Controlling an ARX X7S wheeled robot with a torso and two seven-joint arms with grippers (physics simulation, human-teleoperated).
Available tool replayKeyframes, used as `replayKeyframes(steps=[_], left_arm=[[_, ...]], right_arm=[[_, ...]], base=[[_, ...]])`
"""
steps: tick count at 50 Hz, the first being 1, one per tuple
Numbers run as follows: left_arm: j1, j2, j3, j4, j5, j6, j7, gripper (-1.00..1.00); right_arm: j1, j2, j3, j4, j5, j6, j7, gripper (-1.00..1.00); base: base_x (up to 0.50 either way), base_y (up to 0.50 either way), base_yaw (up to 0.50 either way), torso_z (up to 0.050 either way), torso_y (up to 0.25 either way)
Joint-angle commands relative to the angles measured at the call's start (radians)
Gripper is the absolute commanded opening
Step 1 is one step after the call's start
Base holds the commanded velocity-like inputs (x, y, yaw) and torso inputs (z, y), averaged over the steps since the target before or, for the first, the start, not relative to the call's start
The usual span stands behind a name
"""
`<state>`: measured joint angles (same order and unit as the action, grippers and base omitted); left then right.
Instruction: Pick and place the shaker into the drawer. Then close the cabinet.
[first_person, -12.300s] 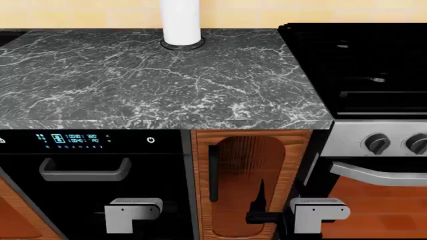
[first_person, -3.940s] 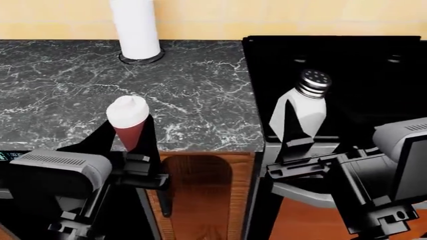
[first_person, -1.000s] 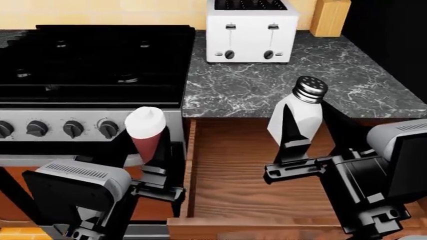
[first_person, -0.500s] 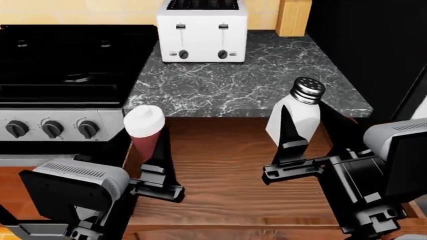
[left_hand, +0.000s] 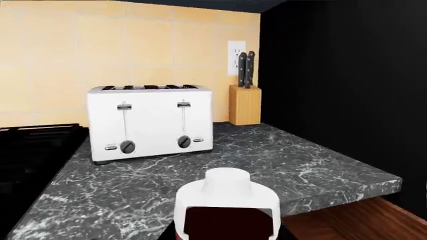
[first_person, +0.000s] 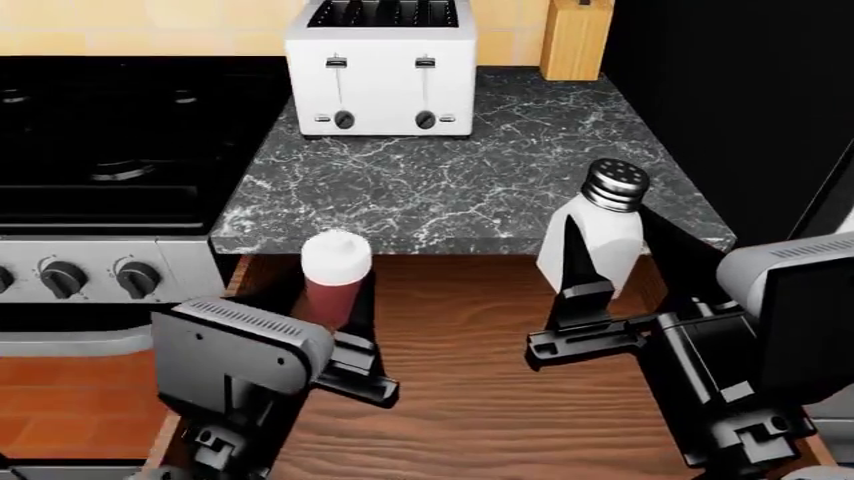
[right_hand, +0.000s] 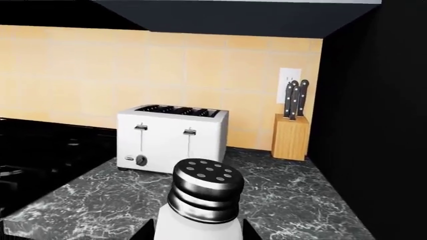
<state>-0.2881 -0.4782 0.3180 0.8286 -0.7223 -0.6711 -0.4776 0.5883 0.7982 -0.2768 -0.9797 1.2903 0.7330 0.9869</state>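
My right gripper (first_person: 603, 290) was clamped on the shaker (first_person: 597, 232), fingers (first_person: 573, 262) pressed against the white body on both sides, the metal perforated cap (right_hand: 203, 196) clear above them. My left gripper (first_person: 334, 322) was likewise closed on a second container, a dark-red bottle with a white cap (first_person: 334, 278).

Change over the last second: the view slid sideways along the counter. The toaster (first_person: 380, 68) sat further toward the stove (first_person: 100, 130) side of the frame than it had, the knife block (first_person: 577, 38) shifted with it, and the open drawer (first_person: 481, 400) now filled the space under both grippers. The left gripper had also come in over the drawer floor, where half a second earlier it hung at the drawer's stove-side edge. The shaker's place in my grip looked unchanged.

Reading: transport appeared essentially done. The shaker was held in the air above the drawer, near its back where it meets the counter (first_person: 467, 190) lip, not touching the wood. What remained, in my judgement, was lowering, release, then closing the cabinet.

Orientation: the shaker stood upright, long axis vertical, cap pointing up and base pointing down into the drawer, on the far side from the stove. No clear tilt in the head or right wrist view.
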Motion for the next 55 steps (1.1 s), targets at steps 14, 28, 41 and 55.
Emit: replayKeyframes(steps=[14,28,41,55], left_arm=[[-0.386,0.037,0.387,-0.568,0.162,-0.241,0.241,-1.0],[-0.422,0.107,0.526,-0.922,0.303,-0.119,0.306,-1.0],[-0.342,0.107,0.58,-1.045,0.335,-0.039,0.333,-1.0],[-0.259,-0.081,0.353,-0.339,0.121,-0.2,0.146,1.0]], right_arm=[[0.068,0.042,0.007,-0.032,0.09,0.027,0.075,-1.0],[0.017,0.076,0.019,-0.051,0.083,0.001,0.08,-1.0],[-0.028,0.079,0.002,-0.042,0.032,-0.021,0.059,-1.0],[0.229,0.075,-0.145,0.186,0.356,0.163,0.09,-1.0]], base=[[0.0,0.0,0.0,0.0,0.001],[0.0,0.0,0.0,0.0,0.0],[0.0,0.0,0.0,0.001,0.001],[0.0,0.0,0.0,0.0,0.0]])
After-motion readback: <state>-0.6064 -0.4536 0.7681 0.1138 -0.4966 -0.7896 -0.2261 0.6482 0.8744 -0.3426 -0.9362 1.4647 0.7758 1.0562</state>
